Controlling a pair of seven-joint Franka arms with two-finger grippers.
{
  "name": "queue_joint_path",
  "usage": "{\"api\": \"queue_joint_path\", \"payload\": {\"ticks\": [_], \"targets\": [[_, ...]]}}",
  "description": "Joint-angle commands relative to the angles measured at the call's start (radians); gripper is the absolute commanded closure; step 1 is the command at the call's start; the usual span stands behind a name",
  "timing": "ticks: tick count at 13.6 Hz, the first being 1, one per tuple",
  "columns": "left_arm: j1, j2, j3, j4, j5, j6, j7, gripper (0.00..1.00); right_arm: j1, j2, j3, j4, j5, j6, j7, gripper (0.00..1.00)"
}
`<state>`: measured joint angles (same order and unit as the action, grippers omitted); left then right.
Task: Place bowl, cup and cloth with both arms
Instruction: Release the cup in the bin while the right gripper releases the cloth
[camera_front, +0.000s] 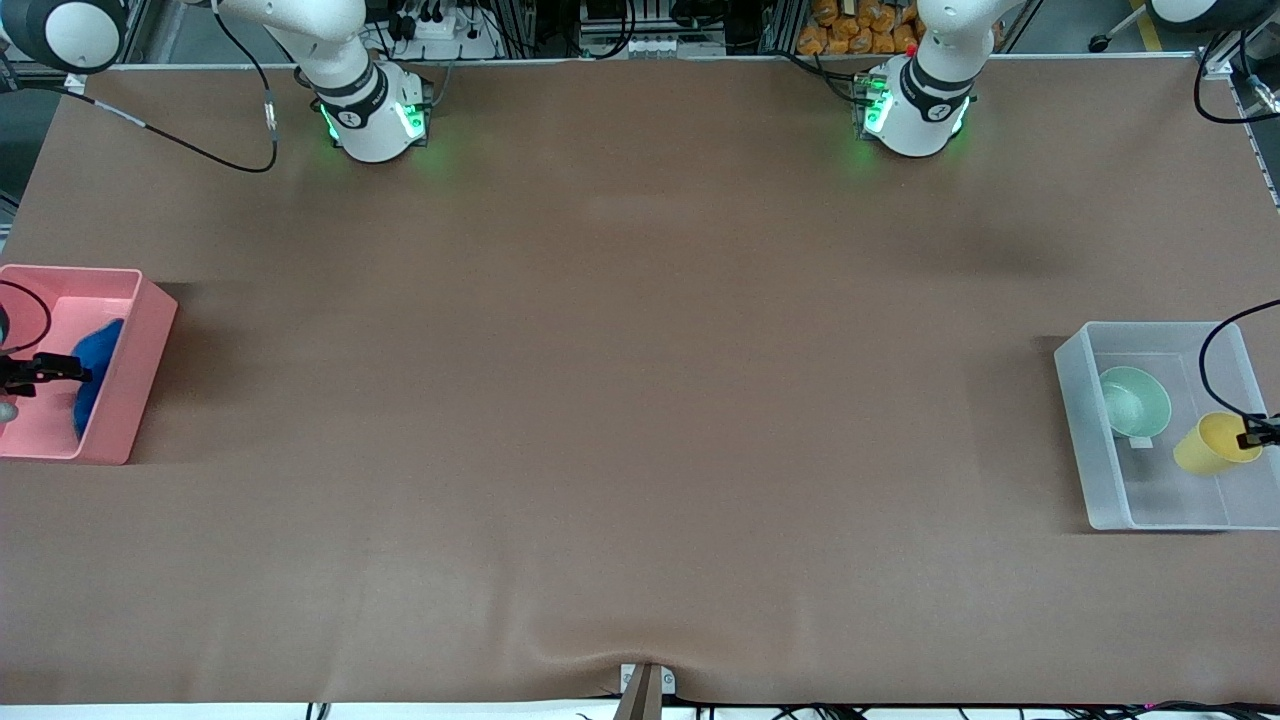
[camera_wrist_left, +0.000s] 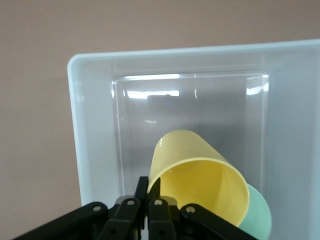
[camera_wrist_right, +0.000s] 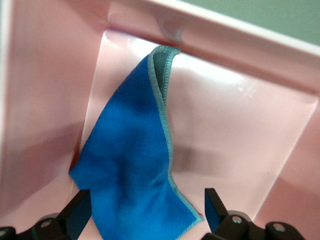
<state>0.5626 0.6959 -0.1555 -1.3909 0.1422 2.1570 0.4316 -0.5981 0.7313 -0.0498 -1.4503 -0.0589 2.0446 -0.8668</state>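
Cup (camera_wrist_left: 200, 175) in left end effector (camera_wrist_left: 148, 187) over bin (camera_wrist_left: 95, 125)

even overhead light, soft shadows beside both bins, glare on the clear bin (camera_wrist_left: 95, 125), wrist views slightly soft.

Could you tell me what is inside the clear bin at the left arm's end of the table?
In the clear bin lies the mint-green bowl. The left gripper, shut on the yellow cup, holds it tilted over the bin. The cup covers part of the bowl in the left wrist view.
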Motion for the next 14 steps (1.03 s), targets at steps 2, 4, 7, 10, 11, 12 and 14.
{"api": "queue_joint_path", "payload": {"ticks": [2,4,7,10,11,12,14], "targets": [[-0.007,0.063,0.011,0.038,0.019,0.055,0.009,1.0,0.006,-0.104,0.015,-0.016,0.016,-0.107,-0.011,0.0],[-0.01,0.066,0.011,0.036,0.019,0.057,0.001,1.0,0.021,-0.144,0.013,-0.016,0.016,-0.153,-0.012,0.0],[-0.009,0.088,0.011,0.035,0.02,0.081,0.012,1.0,0.032,-0.17,0.013,-0.016,0.017,-0.172,-0.008,0.0],[-0.009,0.091,0.011,0.035,0.02,0.081,0.013,0.83,0.04,-0.2,0.013,-0.016,0.017,-0.205,-0.006,0.0],[-0.009,0.094,0.011,0.035,0.02,0.084,0.019,0.74,0.04,-0.21,0.013,-0.016,0.017,-0.21,-0.006,0.0],[-0.01,0.097,0.011,0.036,0.02,0.086,0.025,0.65,0.04,-0.213,0.013,-0.016,0.017,-0.213,-0.003,0.0],[-0.01,0.096,0.011,0.041,0.02,0.086,0.024,0.45,0.047,-0.234,0.013,-0.016,0.017,-0.239,0.041,0.0]]}}
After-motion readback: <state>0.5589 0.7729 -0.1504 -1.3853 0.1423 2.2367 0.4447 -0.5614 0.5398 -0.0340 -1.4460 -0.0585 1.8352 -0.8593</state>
